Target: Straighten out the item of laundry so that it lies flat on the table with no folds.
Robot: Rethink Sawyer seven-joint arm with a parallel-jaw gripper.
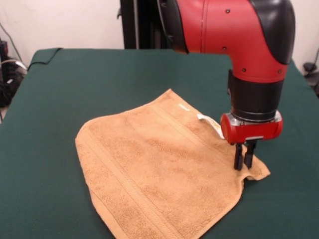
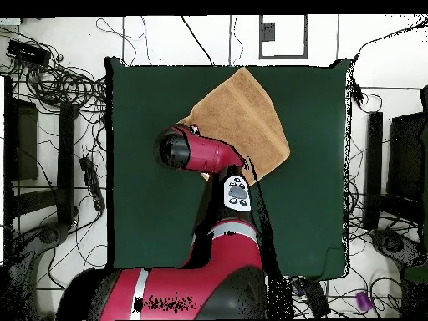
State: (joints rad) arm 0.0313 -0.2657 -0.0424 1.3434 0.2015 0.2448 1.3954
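The tan-orange towel (image 1: 159, 169) lies spread as a diamond on the dark green table (image 1: 50, 149), its near edge running off the picture's bottom. A white care tag (image 1: 209, 124) sticks out at its right edge. My gripper (image 1: 244, 163) points down, slightly tilted, at the towel's right corner. Its fingers (image 1: 239, 158) stand close together with their tips in the cloth, shut on it. A small flap of the corner lies beyond the fingers. In the overhead view the towel (image 2: 247, 113) lies near the table's (image 2: 150, 209) top edge, and the arm hides the gripper.
The red arm (image 2: 205, 155) reaches across the table's middle from the base at the bottom of the overhead view. Cables and dark equipment (image 2: 50, 92) lie on the floor around the table. The robot's black pedestal (image 1: 142, 22) stands at the far side.
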